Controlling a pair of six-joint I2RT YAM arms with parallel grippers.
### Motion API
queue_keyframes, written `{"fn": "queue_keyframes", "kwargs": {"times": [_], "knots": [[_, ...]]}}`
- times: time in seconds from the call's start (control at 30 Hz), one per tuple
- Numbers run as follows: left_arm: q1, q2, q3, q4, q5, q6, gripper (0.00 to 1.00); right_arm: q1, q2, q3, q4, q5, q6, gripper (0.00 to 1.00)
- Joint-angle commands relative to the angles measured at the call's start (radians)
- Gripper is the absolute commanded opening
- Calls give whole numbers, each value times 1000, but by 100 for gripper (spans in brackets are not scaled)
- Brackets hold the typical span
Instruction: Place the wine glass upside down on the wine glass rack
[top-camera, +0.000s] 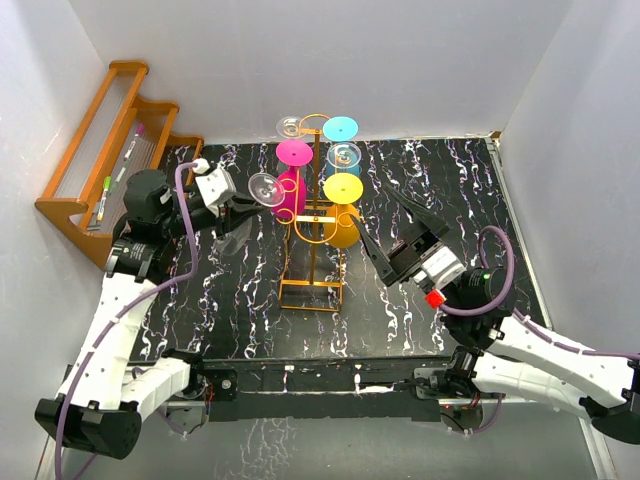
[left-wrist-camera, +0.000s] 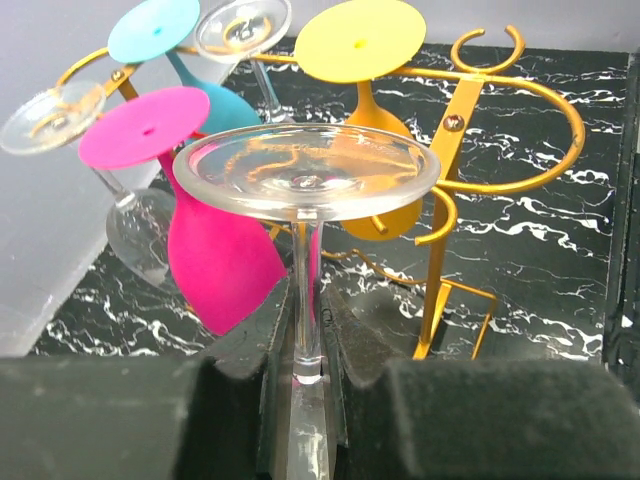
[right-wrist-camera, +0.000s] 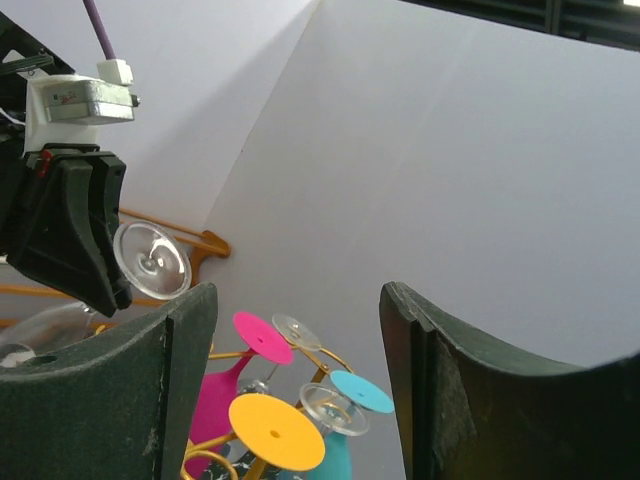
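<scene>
The table (top-camera: 420, 300) is black marble-look with white veins, closed in by plain white walls (top-camera: 300, 60). The golden wire wine glass rack (left-wrist-camera: 452, 180) stands near the table's middle on a rectangular wire base. To the rack's far left, a brown wooden stepped shelf (top-camera: 100, 170) leans against the wall.

The rack already carries a pink glass (top-camera: 293, 175), a cyan glass (top-camera: 340, 128) and a yellow glass (top-camera: 342, 188), all hung bowl-down with their flat feet up. A couple of clear glasses (top-camera: 290, 126) hang among them.

The wine glass (left-wrist-camera: 306, 175) is clear, with a thin stem and a wide round foot. It is off the table at the rack's left side, its foot turned toward the rack and just beside the pink glass – whether they touch is hard to tell. The left gripper (left-wrist-camera: 305, 340) is clamped on its stem.

The right gripper (right-wrist-camera: 297, 300) is on the rack's right, clear of it, jaws apart and holding nothing.
</scene>
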Motion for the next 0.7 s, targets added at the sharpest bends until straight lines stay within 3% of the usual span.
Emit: {"fn": "queue_keyframes", "kwargs": {"times": [0.0,0.33,0.67], "knots": [[3,7,-2,150,117,14,0,1,-32,-18,3,63,61,68],[3,60,-43,221,87,37,0,1,-50,-10,-25,101,75,68],[4,200,35,255,72,33,0,1,-9,20,-89,90,86,68]]}}
